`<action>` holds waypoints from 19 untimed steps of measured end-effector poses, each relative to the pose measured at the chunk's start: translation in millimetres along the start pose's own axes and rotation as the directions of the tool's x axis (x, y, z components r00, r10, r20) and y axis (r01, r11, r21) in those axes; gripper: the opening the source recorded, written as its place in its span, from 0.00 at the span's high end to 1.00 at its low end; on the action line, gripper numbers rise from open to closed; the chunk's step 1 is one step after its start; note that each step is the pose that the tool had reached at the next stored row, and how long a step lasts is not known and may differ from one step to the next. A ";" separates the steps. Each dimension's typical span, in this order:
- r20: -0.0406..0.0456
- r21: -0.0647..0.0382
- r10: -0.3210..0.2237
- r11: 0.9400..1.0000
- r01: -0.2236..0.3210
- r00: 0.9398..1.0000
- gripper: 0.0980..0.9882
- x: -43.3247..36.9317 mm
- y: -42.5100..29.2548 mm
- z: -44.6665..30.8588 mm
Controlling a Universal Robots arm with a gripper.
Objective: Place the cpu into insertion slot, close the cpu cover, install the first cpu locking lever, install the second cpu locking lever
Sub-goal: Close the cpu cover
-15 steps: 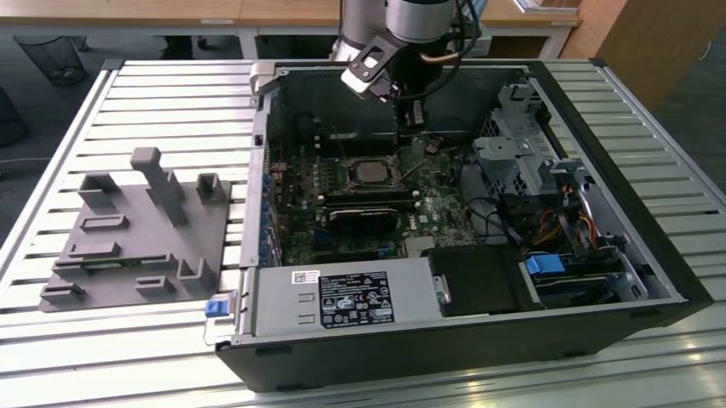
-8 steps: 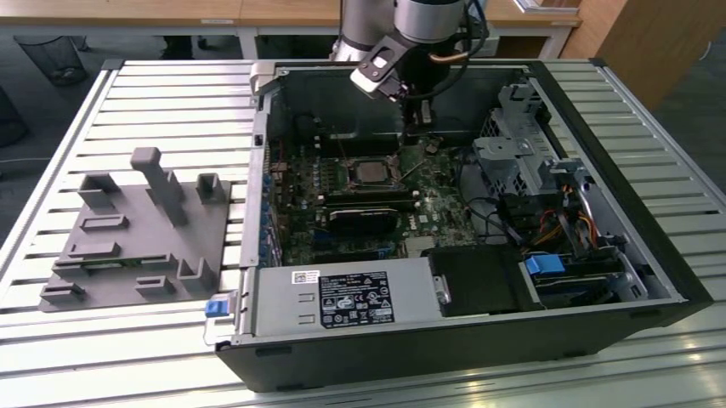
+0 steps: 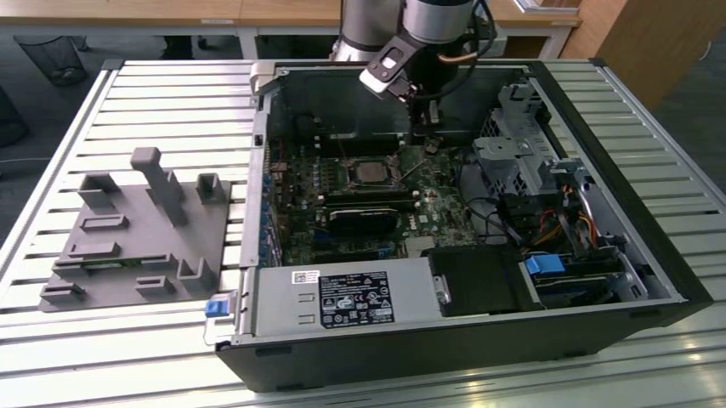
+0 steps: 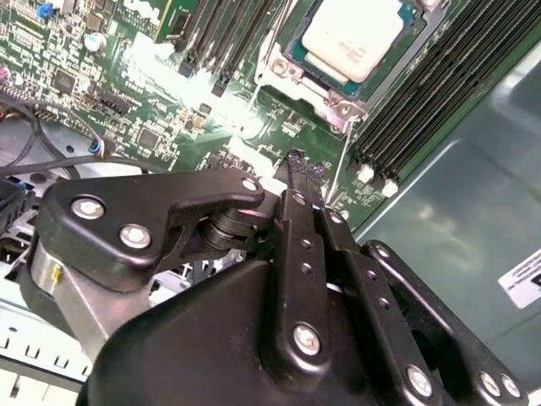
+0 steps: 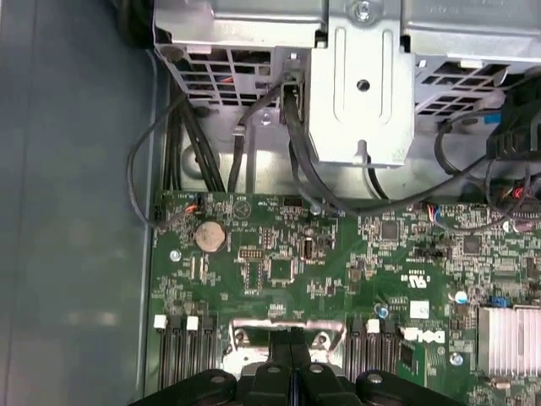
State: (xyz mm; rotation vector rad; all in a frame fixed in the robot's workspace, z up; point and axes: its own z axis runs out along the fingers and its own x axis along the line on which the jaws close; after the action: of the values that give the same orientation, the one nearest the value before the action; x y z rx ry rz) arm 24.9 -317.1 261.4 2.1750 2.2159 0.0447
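The gripper [image 4: 297, 161] is hanging inside the open computer case [image 3: 454, 348], fingers pressed together with nothing between them. Its tips are hovering just beside the insertion slot [image 3: 369, 174] on the green circuit board [image 5: 279, 254]. The cpu [image 4: 351, 38] is sitting silvery face up in that slot, the cpu cover [image 4: 308, 85] framing it.

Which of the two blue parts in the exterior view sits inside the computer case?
The blue clip at the exterior view's right, beside the coloured cables. The other, a blue tab, juts from the case at its outer wall, at the exterior view's left.
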 end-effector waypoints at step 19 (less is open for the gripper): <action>0.000 0.008 -0.002 1.000 0.002 1.000 0.97 -0.2 18.9 3.2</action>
State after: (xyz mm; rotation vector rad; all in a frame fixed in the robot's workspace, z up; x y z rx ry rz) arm 43.9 -316.9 259.1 2.1765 2.2227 0.0362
